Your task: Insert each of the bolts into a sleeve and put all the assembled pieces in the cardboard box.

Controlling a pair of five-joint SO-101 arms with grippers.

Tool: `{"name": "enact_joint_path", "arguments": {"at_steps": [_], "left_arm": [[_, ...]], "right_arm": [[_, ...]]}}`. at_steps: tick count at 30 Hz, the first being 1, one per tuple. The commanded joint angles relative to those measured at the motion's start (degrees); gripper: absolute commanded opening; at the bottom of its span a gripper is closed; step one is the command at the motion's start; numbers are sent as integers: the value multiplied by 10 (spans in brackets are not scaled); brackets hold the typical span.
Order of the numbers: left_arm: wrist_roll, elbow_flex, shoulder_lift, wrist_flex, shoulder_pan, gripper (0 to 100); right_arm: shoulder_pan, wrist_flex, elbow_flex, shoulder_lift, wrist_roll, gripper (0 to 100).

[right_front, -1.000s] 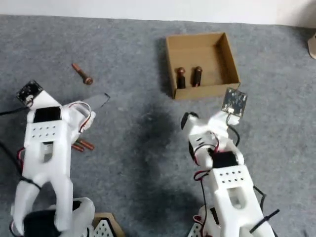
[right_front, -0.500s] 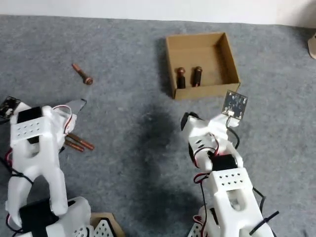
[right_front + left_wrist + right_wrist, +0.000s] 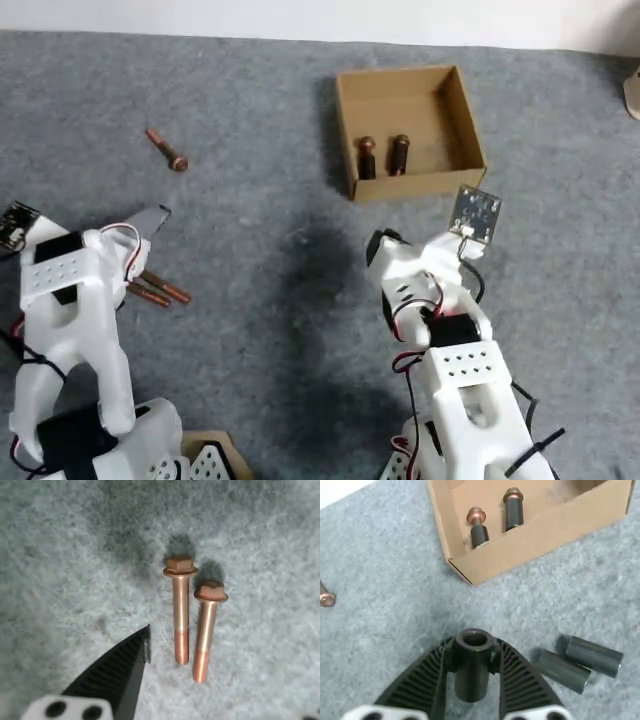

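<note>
1. Copper bolts, two of them, lie side by side on the grey surface. The left arm now sits further left than a second ago, spread jaws hanging right by them.
2. Right jaws stay put, pinching a sleeve near the box.
3. Two pieces are in the box already, so I reckon grabbing a bolt comes next.
</note>
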Motion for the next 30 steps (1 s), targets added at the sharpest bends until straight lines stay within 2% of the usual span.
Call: {"name": "enact_joint_path", "arguments": {"at_steps": [1, 10, 19, 25, 30], "left_arm": [[-4, 1, 0, -18, -3, 538], [-4, 1, 6, -17, -4, 537], [-4, -63, 169, -14, -6, 537], [-3, -140, 222, 72, -15, 537], [-4, -179, 242, 84, -41, 537]], "right_arm": [[-4, -16, -5, -16, -4, 5], [-4, -15, -5, -16, -4, 5], [-3, -15, -4, -16, -4, 5], [-3, -15, -4, -16, -4, 5], [-3, -15, -4, -16, -4, 5]]}}
